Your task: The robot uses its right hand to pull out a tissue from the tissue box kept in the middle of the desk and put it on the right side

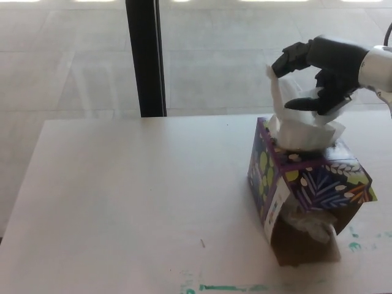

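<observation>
Right hand (318, 76): over the top of the tissue box, fingers (288, 58) curled round the raised tissue, thumb below – closing on it, though I cannot tell whether the pinch is firm
Left hand: does not show
Tissue (293, 116): white, standing in a peak out of the box top, upper tip bent toward the fingers, lower folds bunched at the slot
Tissue box (306, 184): cube-shaped, purple with leaf print, on the right part of the counter; a white tag hangs on its front corner, and the lower side looks torn open with crumpled tissue showing
Step in hand: securing the grasp before the pull – probably best to pinch low on the peak, then draw straight up so the sheet clears the slot and the light box is not dragged or tipped
Risk: the sheet may tear, or the box may lift with it
Counter (135, 202): pale, mostly bare, green marks along the near edge
Room: light tiled floor beyond, one black post (146, 58) standing behind the counter
</observation>
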Motion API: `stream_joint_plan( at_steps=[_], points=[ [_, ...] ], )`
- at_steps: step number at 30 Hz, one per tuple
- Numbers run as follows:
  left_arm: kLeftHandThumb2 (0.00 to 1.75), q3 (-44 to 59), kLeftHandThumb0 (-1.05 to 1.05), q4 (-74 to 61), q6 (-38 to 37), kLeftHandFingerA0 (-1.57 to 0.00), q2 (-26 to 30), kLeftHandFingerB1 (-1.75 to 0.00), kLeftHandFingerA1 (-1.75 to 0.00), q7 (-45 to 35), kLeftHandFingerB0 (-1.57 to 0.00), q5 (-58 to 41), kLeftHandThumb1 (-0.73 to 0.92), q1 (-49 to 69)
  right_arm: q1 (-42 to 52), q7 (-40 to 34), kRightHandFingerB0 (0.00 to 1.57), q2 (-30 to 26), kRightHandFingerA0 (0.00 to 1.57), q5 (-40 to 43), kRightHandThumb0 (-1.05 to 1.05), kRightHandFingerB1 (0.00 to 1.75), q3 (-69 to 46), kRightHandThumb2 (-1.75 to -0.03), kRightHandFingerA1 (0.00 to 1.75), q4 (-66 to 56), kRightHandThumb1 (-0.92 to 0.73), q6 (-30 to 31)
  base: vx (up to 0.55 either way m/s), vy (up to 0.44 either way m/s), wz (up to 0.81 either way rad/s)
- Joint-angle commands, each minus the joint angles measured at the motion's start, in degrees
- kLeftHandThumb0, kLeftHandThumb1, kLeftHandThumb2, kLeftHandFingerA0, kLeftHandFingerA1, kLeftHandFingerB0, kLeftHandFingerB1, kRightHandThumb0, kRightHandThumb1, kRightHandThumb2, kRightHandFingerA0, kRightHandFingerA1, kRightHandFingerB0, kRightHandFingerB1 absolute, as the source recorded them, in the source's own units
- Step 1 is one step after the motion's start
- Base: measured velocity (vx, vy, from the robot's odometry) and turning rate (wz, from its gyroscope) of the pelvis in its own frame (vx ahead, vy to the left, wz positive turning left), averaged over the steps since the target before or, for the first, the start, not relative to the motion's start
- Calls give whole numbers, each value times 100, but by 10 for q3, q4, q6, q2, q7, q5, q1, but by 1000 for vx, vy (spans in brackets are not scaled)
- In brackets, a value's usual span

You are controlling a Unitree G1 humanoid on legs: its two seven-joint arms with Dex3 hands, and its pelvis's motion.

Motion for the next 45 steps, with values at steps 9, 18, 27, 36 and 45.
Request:
stream_joint_plan(
  at_steps=[9,18,27,36,45],
  points=[
    [83,-12,-105,-1,-16,-77,18,-97,-116,-8,-55,11,72,4,14,31,47,-5,50,-23,-34,39,9,-59,54,20,-67,4,0,0,0],
    [83,-9,-105,1,-10,-82,13,-98,-118,-9,-60,3,69,8,41,-24,64,-12,69,-72,-30,148,33,-77,172,-27,-77,-45,0,0,0],
    [83,-1,-105,3,-13,-77,8,-98,-117,-5,-58,-2,74,17,74,-79,72,-15,76,-81,-30,69,14,-76,154,-84,-70,-70,0,0,0],
    [86,16,-105,3,-15,-85,2,-102,-117,-13,-58,-8,81,20,79,-98,81,-17,75,-91,-27,92,6,-84,147,-77,-62,-98,0,0,0],
    [133,31,-105,5,-12,-90,0,-96,-115,-11,-59,-15,61,23,59,-106,74,-24,81,-109,-25,71,11,-83,128,-56,-61,-119,0,0,0]
  ],
)
